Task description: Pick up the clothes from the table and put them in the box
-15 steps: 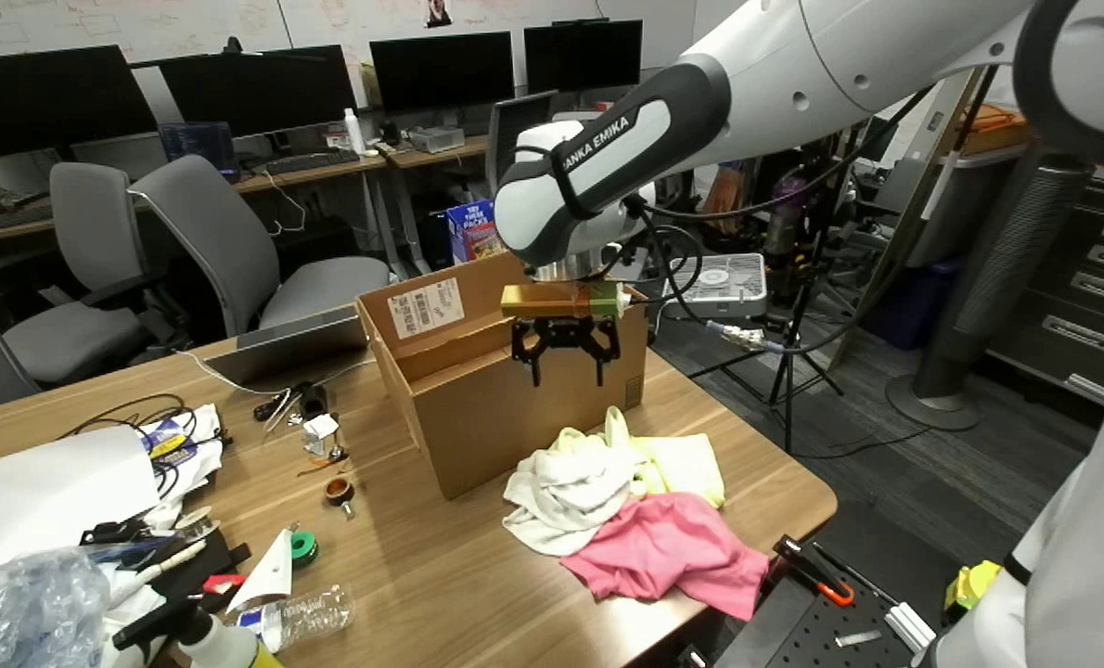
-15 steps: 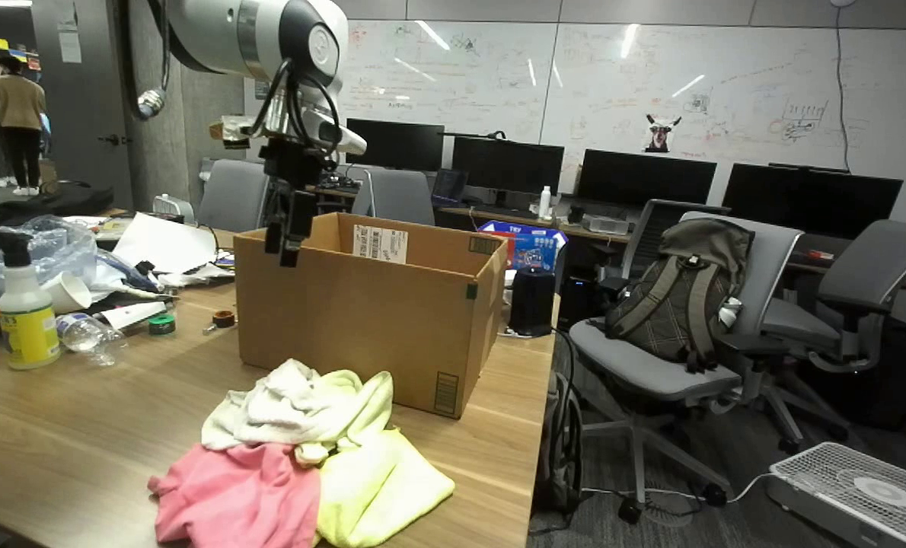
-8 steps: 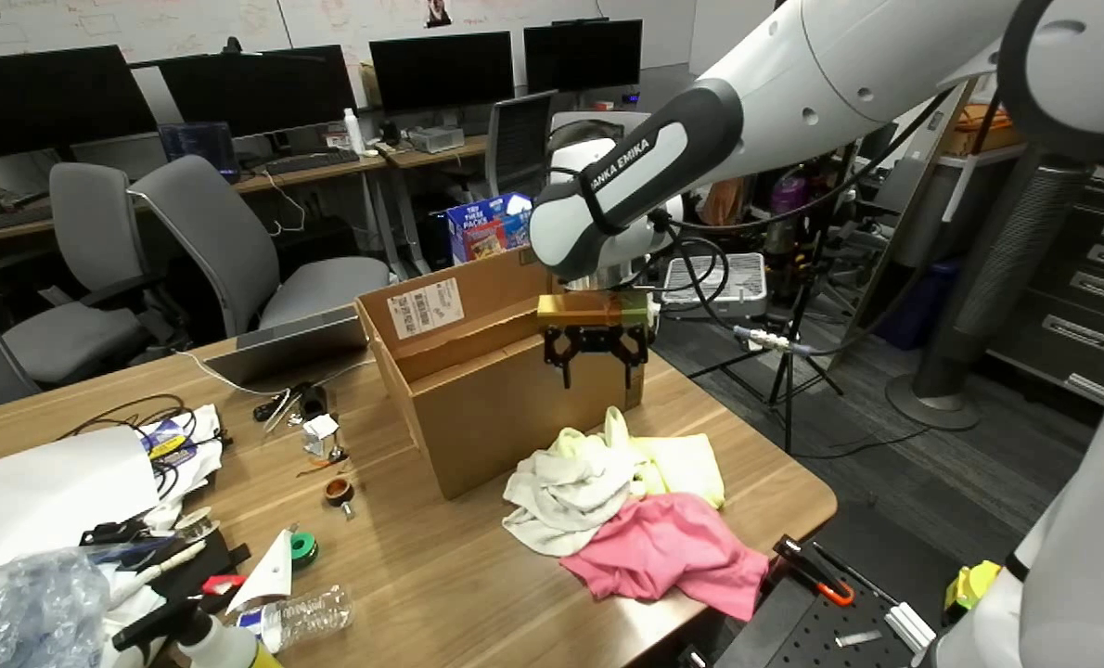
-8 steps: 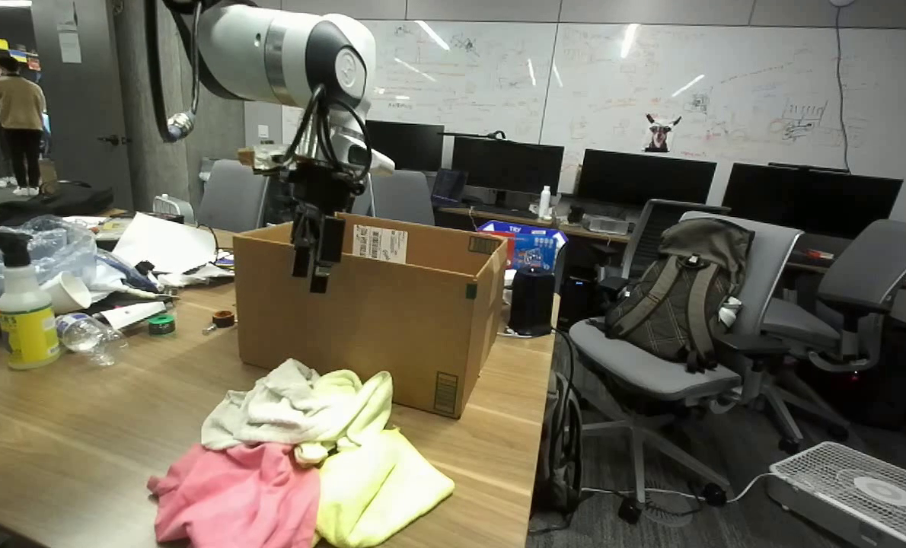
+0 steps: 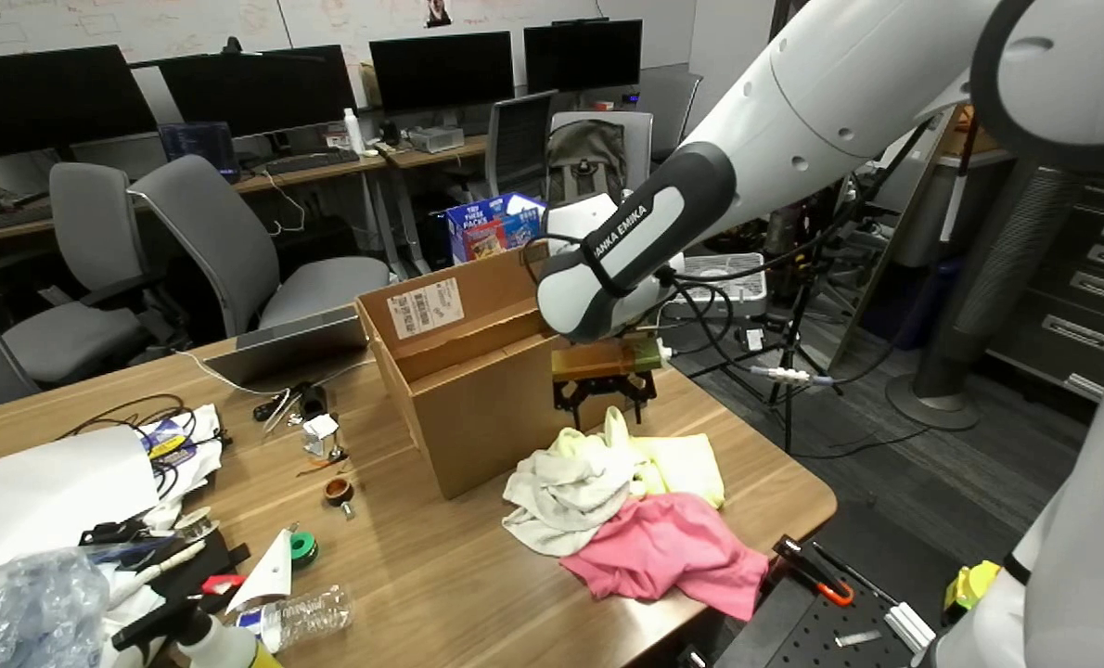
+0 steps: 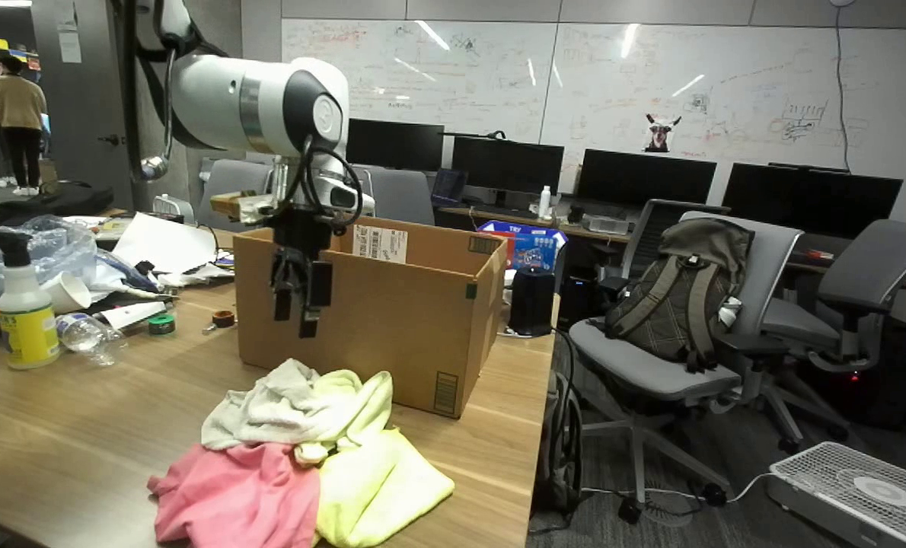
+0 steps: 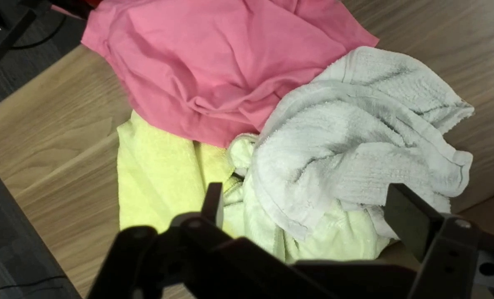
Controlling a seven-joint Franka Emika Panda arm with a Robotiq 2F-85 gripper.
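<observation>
Bag (image 5: 32, 608): clear plastic, at the left of the table (image 5: 431, 566), cut off at the view's edge.
Bottle (image 5: 306, 617): on its side; the wood to its right leaves room for moving.
Box (image 5: 482, 431): upright, top open, its right end near the table's right edge; floor out of sight.
White cloth (image 5: 566, 487): bunched on the table just in front of the box; contact unclear.
Gripper (image 5: 608, 421): jaws spread wide, hanging above the white cloth and yellow cloth (image 5: 686, 464); in an exterior view its fingertips (image 6: 308, 327) are apart from them.
Pink cloth (image 5: 663, 547): against the white cloth, spilling over the table's near edge.
Yellow cloth: partly covered by the pink and the white; one piece or two is hard to make out.
Table corner (image 5: 821, 506): rounded, near right; a strip of wood separates it from the yellow cloth.
Arm (image 5: 784, 121): from the upper right, cut off; it hides part of the box's rim.
</observation>
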